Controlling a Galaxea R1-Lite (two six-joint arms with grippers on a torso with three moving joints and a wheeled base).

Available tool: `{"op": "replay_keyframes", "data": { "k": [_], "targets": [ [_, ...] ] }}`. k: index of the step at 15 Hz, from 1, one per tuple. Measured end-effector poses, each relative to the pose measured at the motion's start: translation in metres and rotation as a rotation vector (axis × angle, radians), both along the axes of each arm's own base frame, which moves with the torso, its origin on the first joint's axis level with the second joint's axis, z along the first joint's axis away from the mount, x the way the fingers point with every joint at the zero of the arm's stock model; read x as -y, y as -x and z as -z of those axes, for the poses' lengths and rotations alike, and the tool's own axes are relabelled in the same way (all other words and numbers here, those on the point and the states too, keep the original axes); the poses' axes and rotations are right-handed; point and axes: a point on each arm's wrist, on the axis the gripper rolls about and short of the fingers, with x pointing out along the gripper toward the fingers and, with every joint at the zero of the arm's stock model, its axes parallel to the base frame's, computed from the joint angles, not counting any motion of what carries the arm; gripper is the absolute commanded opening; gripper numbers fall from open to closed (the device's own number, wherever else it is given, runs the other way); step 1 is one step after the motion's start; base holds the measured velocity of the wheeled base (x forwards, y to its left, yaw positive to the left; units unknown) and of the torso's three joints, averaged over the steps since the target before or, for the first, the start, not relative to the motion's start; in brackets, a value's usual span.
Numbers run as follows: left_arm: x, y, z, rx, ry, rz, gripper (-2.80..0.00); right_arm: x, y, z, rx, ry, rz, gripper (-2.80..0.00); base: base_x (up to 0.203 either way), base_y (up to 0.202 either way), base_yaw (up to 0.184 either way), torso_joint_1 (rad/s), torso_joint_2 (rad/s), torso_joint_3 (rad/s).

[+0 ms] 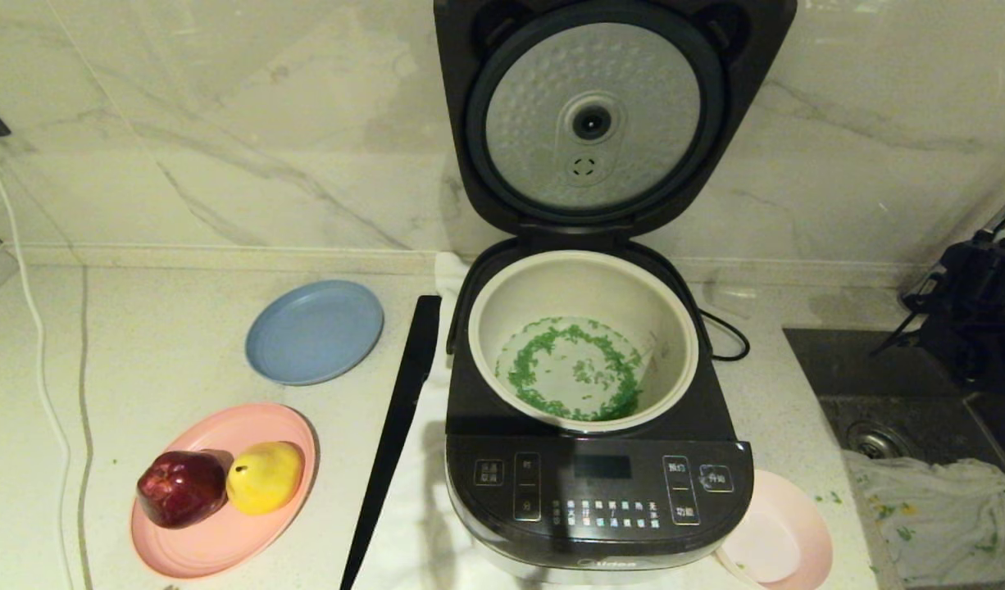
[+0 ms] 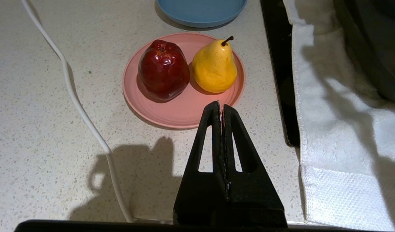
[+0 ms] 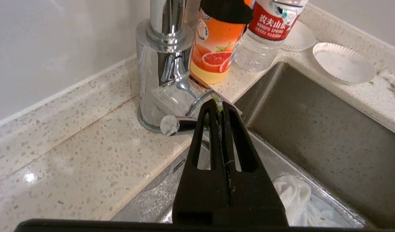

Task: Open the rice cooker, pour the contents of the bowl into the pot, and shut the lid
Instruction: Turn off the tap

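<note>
The rice cooker (image 1: 601,492) stands at the counter's middle with its lid (image 1: 593,115) swung upright, dimpled silver underside facing me. Inside, the cream pot (image 1: 490,328) holds the contents (image 1: 543,393): green bits in clear water. The small pink bowl (image 1: 785,533) sits on the counter at the cooker's front right corner and looks nearly empty. My left gripper (image 2: 220,104) hangs shut and empty over the counter beside the pink plate (image 2: 171,112). My right gripper (image 3: 218,103) is shut above the sink (image 3: 313,129) near the faucet (image 3: 162,64), with green bits stuck to its tips.
A blue plate (image 1: 314,332) and a pink plate (image 1: 224,533) with a red apple (image 1: 181,488) and a yellow pear (image 1: 265,477) lie left of the cooker. A long black strip (image 1: 396,426), a white towel (image 2: 339,129) and a white cable (image 1: 35,344) are nearby. Bottles (image 3: 216,42) stand by the faucet.
</note>
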Motion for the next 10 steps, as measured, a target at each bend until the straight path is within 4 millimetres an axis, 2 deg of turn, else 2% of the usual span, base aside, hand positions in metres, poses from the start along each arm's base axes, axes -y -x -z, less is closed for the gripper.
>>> {"op": "replay_keyframes", "data": {
  "k": [4, 6, 10],
  "targets": [
    [0.000, 0.000, 0.000, 0.000, 0.000, 0.000, -2.80, -0.007, 0.001, -0.003, -0.002, 0.009, 0.000, -2.80, 0.000, 0.000, 0.000, 0.000, 0.00, 0.000],
    [0.000, 0.000, 0.000, 0.000, 0.000, 0.000, -2.80, -0.013, 0.008, -0.010, -0.001, 0.009, -0.001, -2.80, 0.000, 0.000, 0.000, 0.000, 0.00, 0.000],
    [0.000, 0.000, 0.000, 0.000, 0.000, 0.000, -2.80, -0.049, 0.036, -0.056, 0.027, 0.014, -0.088, -2.80, 0.000, 0.000, 0.000, 0.000, 0.00, 0.000]
  ]
}}
